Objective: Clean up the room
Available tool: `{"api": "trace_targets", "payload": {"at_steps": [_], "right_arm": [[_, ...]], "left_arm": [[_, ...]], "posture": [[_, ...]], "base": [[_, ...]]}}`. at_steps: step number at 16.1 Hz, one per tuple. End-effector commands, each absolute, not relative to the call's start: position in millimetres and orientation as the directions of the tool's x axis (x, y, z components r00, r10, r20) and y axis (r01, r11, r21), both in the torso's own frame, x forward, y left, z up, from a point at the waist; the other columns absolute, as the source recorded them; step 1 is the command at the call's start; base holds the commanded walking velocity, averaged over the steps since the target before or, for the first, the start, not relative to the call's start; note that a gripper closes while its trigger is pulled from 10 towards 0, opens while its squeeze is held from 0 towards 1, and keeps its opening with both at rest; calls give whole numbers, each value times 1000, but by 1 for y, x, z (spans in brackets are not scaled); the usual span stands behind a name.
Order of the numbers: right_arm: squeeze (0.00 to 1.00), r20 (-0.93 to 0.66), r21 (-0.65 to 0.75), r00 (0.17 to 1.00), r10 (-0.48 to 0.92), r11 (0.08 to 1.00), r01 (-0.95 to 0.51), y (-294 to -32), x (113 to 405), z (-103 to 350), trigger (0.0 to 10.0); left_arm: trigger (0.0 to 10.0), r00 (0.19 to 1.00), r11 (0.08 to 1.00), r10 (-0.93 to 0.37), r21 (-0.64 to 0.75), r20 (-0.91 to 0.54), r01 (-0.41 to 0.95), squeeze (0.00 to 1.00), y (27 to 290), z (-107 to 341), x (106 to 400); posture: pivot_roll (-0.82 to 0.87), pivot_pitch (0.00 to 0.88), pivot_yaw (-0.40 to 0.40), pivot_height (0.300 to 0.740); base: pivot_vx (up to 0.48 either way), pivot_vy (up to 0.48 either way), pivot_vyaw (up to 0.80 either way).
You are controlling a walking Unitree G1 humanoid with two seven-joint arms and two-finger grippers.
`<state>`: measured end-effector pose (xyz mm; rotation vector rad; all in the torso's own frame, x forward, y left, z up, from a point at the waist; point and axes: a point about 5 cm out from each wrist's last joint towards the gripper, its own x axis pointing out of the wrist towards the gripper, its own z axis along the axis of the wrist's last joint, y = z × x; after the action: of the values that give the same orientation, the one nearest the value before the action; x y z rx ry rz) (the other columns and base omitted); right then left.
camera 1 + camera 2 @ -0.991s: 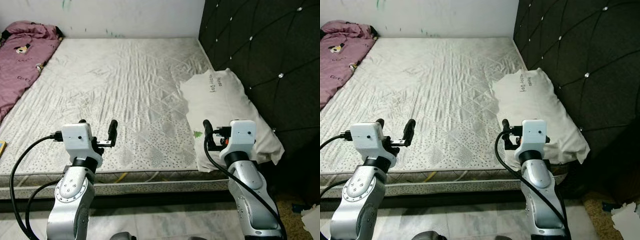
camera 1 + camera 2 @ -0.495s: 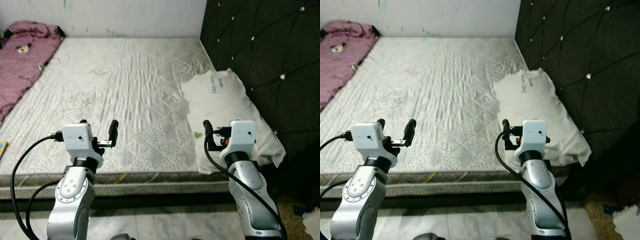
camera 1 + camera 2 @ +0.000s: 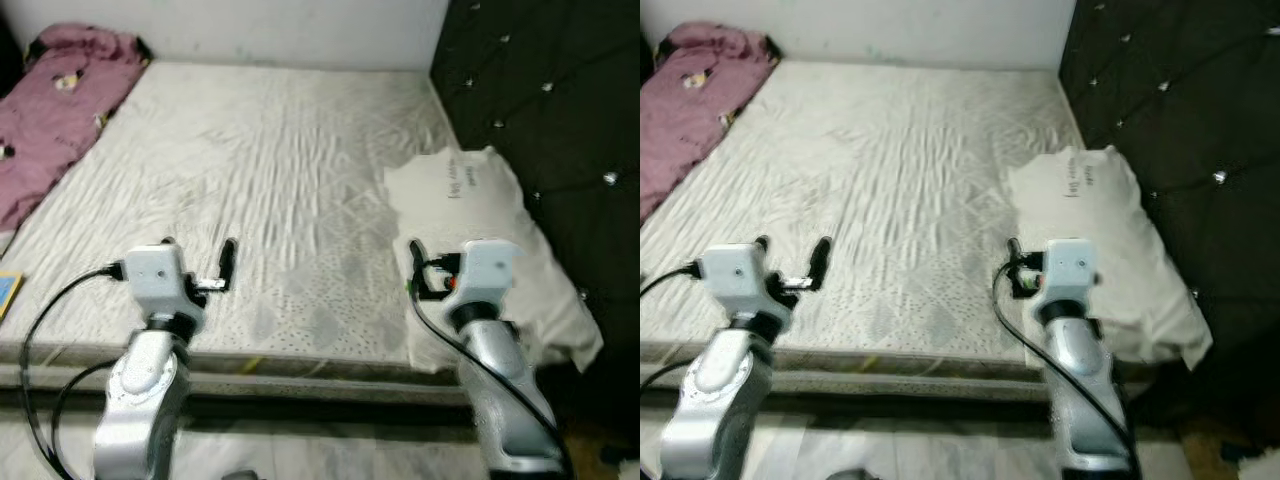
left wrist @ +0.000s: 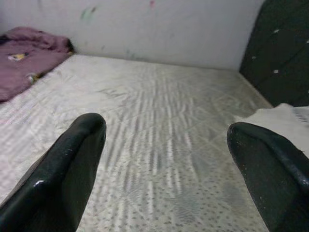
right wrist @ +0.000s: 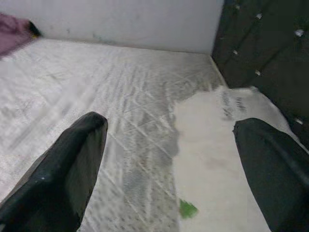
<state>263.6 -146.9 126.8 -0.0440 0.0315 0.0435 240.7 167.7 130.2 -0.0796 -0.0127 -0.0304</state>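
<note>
1. grippers raised at the side of the bed: the left gripper (image 3: 198,262) and the right gripper (image 3: 432,268) hovered above the near edge of the mattress (image 3: 280,170), each with its two black fingers spread wide and holding nothing, as both wrist views showed.
2. white pillow (image 3: 480,230) lay just ahead of the right gripper and slightly to its right, against the dark tufted headboard (image 3: 560,110); it sat crooked, one corner hanging over the near edge of the mattress. a small green mark showed on its left edge.
3. purple blanket (image 3: 55,110) lay bunched at the far left corner, well apart from the left gripper.
4. tidying appeared barely begun: nothing was in hand, the pillow looked unstraightened and the blanket unfolded. the pillow seemed the likeliest first job, being nearest.
5. head views were blurred, so finer litter could not be made out.
</note>
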Motion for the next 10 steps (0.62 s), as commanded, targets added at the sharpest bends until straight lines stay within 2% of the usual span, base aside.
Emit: {"api": "trace_targets", "payload": {"at_steps": [1,6,10], "right_arm": [[0,-40,-59,998,38,997,-41,-153,262,125,10000],[0,-48,-52,999,20,998,-23,-155,263,123,10000],[0,-51,-50,999,16,999,-19,-156,263,123,10000]], "left_arm": [[10000,998,994,-55,-89,26,57,0,162,133,242],[10000,998,993,-59,-102,20,61,0,160,132,242],[10000,999,992,-35,-126,-19,32,0,161,127,245]], "posture": [[13,0,0,740],[13,0,0,740],[16,0,-4,740]], "base": [[334,0,0],[322,0,0],[0,0,0]]}}
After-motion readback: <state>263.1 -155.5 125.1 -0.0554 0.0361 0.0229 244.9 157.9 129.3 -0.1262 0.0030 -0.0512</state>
